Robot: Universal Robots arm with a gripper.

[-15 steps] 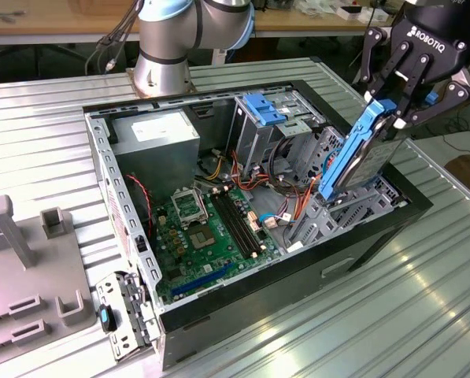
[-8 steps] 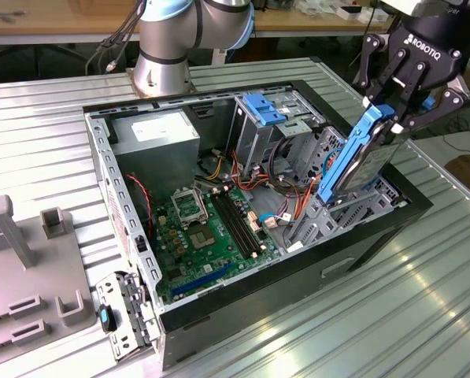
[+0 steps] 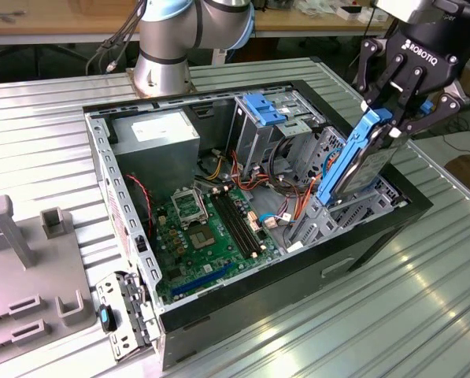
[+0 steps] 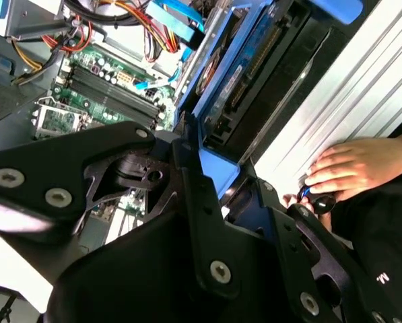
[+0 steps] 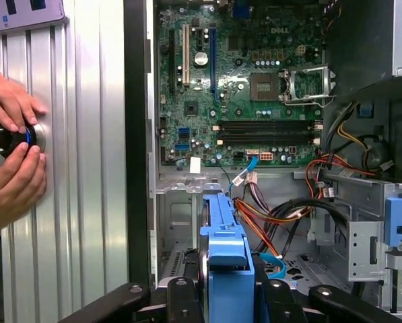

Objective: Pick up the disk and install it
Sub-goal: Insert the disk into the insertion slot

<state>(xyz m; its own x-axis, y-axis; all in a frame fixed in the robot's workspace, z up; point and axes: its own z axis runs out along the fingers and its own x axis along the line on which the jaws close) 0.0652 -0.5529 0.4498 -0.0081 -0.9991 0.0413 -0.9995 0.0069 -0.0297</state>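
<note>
Gripper (image 3: 388, 118) clamped on upper end of disk (image 3: 353, 161), blue frame pinched between jaws. Disk tilted, lower end down inside open computer case (image 3: 297, 287) at exterior view's right, near motherboard (image 3: 211, 228). Person's hands (image 5: 12, 188) on black knob (image 5: 5, 138) outside case.

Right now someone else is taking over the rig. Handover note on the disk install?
Gripper: shut on the upper end of the disk.
Disk: picked up, tilted, lower end down inside the open case at the exterior view's right end, upper end above the rim.
Done: pickup, and carry to the case.
Left: the disk is not yet seated flat in a bay.
Note: a person's hands are on a dark knob on the table beside the case, in the first wrist view.
</note>
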